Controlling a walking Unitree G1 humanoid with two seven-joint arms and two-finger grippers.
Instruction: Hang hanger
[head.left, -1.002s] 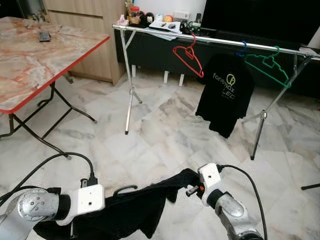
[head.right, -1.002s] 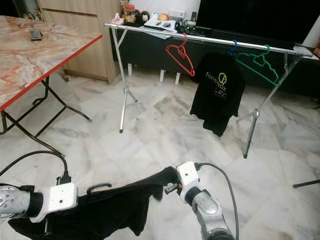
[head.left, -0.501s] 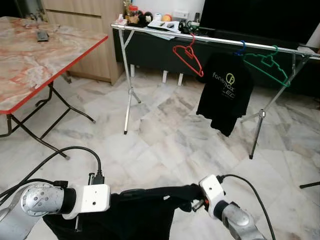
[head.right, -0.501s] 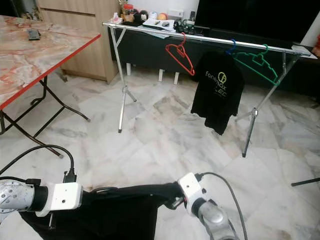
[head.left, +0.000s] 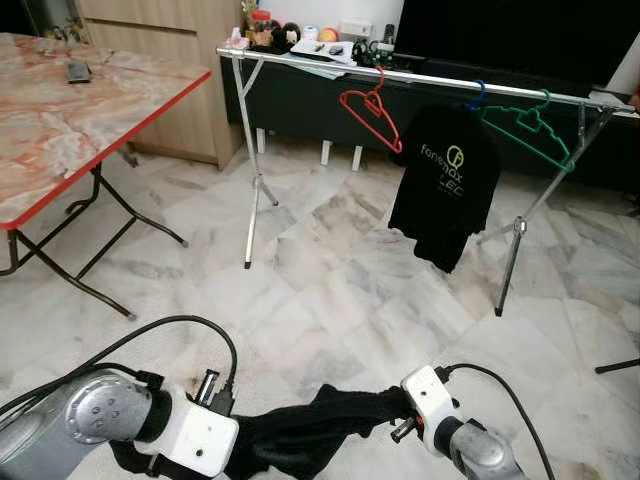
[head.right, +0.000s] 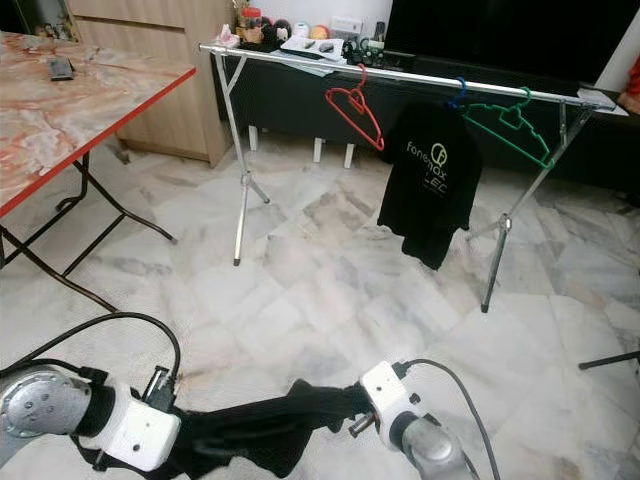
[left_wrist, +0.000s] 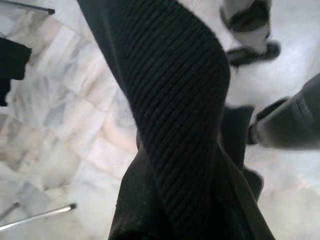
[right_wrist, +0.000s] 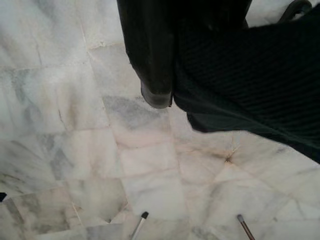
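Observation:
A black garment (head.left: 320, 430) is stretched in a twisted bundle between my two grippers, low at the front of the eye views. My left gripper (head.left: 250, 450) is buried in its left end, with ribbed black cloth (left_wrist: 175, 115) draped along the fingers. At the garment's right end my right gripper (head.left: 392, 408) is shut on it, and one black finger (right_wrist: 155, 75) presses against the cloth. Far ahead, a metal clothes rack (head.left: 430, 77) carries a red hanger (head.left: 368, 108), a black printed T-shirt (head.left: 445, 190) and a green hanger (head.left: 530, 125).
A folding table with a red-edged marble top (head.left: 60, 130) stands at the left, its black legs reaching onto the floor. The rack's slanted legs (head.left: 250, 170) stand on white marble tiles. Small items crowd the rack's far left end.
The garment hung wide between the arms; now it is bunched into a narrow twisted roll. My left wrist has turned. The black hanger hook seen earlier is hidden.

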